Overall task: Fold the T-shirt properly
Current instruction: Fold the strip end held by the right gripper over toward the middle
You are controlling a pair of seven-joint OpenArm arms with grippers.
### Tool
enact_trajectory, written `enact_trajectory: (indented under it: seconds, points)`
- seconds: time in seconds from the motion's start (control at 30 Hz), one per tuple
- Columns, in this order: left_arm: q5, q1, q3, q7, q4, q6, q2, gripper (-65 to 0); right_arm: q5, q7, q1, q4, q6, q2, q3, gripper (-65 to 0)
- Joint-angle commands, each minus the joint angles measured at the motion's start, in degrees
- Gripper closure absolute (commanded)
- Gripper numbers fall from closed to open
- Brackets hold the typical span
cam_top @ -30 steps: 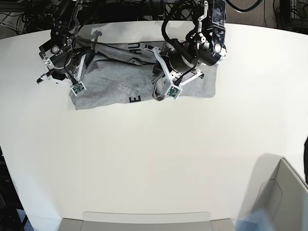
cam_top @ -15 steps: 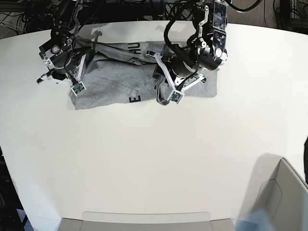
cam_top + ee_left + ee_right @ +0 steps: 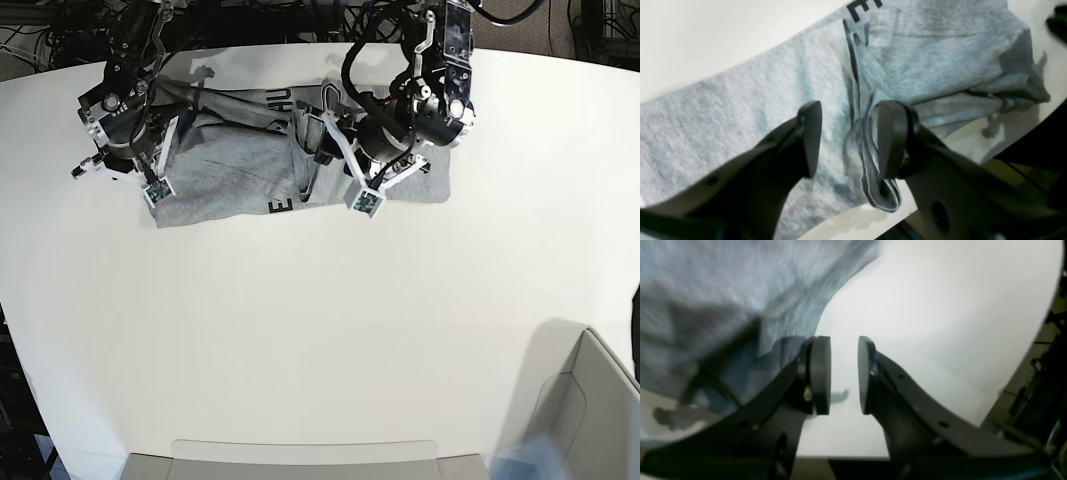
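Grippers first, since that's what I'm watching. My left gripper has its jaws apart, hovering right over the T-shirt. Between the two fingers I see a bunched ridge of grey fabric with a narrow rolled hem hanging down past the shirt's edge. The cloth runs through the gap, but the pads aren't pinching it. One black letter "E" sits at the top of the left wrist view.

My right gripper has a narrow gap between its pads, and through that gap I only see bare white table. Nothing is clamped. The shirt's blurry grey edge sits just beside the one finger, up and to the side; I can't tell if they touch.

From the base camera, the shirt lies bunched and partly folded at the far side of the table, between the two arms. Black letters show along its far edge and at its near edge. The left gripper is over the middle-right part of the shirt, the right gripper at its opposite end. A grey box sits at the near corner, well apart from the shirt.
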Motion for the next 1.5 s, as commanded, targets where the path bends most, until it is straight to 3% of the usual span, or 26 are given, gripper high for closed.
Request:
enact_trajectory:
  seconds: [0.0, 0.17, 0.4, 0.6, 1.47]
  points:
    - [-0.7, -0.4, -0.6, -0.8, 1.0, 0.0, 0.1, -26.0, 0.7, -0.1, 1.1, 0.7, 0.9, 0.1, 0.8, -15.8]
    - [-0.7, -0.3, -1.2, -0.5, 1.0, 0.0, 0.0, -26.1, 4.4, -0.2, 3.6, 0.7, 0.9, -3.1, 7.0, -24.7]
    - [-0.7, 0.2, -1.1, -0.5, 0.9, -0.2, 0.0, -26.1, 9.7, -0.6, 5.8, 0.0, 0.9, -6.6, 19.0, -25.2]
    - [-0.6, 0.7, -0.6, -0.5, 0.9, -0.3, 0.0, -26.1, 14.1, -9.9, 8.3, -6.4, 0.9, -6.1, 19.2, -25.2]
    - [-0.6, 2.0, -0.9, -1.0, 0.9, -0.3, -1.8, -26.1, 15.7, -9.6, 8.8, -36.7, 0.9, -4.0, 18.7, -25.1]
